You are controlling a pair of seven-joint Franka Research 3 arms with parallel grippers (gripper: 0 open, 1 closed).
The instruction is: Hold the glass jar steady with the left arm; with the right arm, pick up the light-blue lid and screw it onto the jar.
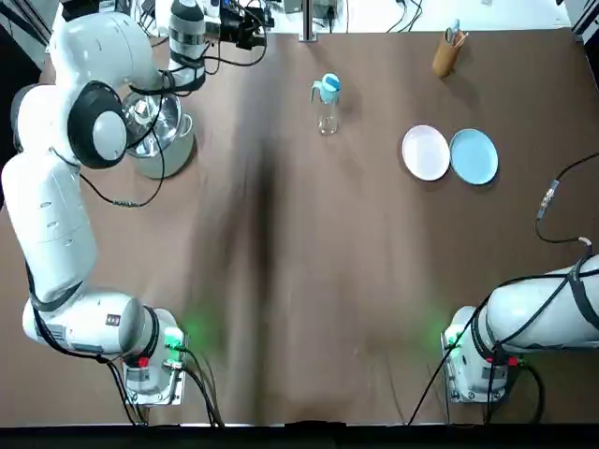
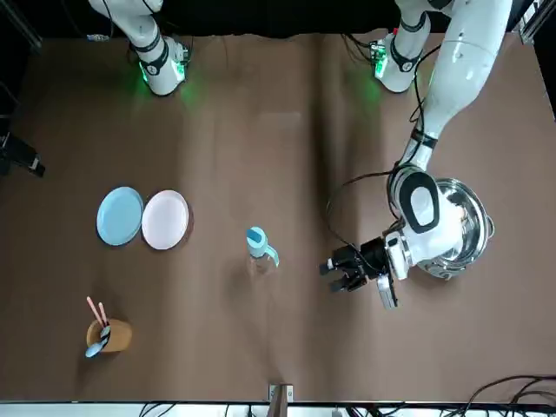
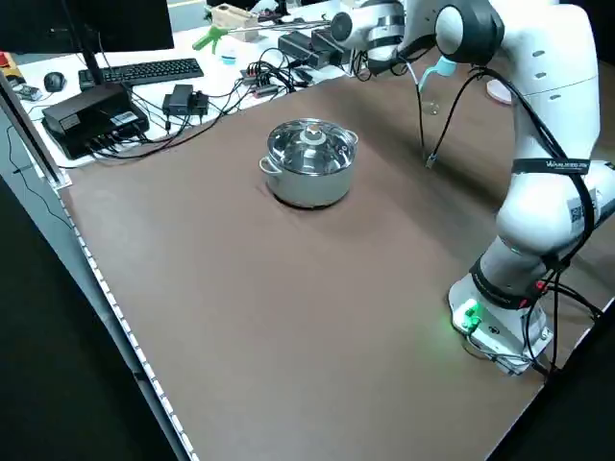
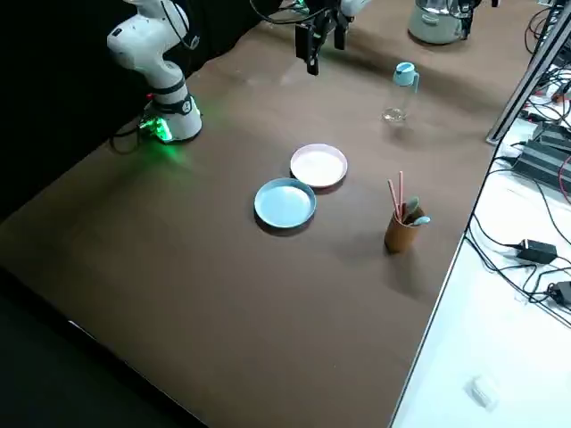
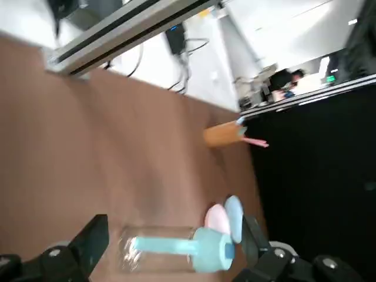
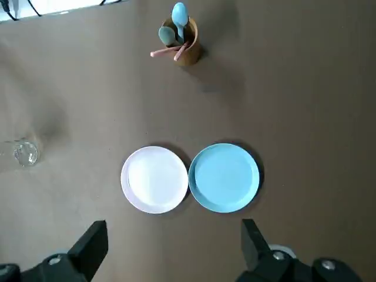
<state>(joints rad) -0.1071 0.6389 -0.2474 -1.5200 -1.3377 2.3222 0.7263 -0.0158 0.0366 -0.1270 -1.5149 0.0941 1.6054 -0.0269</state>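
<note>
Hovering open near the jar (image 1: 326, 120), which stands at the far middle with its lid (image 1: 328, 87) seemingly already on, the left claw (image 2: 331, 276) looks due to clamp the glass next, while the right claw (image 6: 173, 249) hangs open out past the blue plate (image 6: 224, 177).

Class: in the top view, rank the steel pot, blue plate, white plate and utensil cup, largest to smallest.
1. steel pot, partly hidden.
2. blue plate and white plate, alike.
3. utensil cup.
</note>
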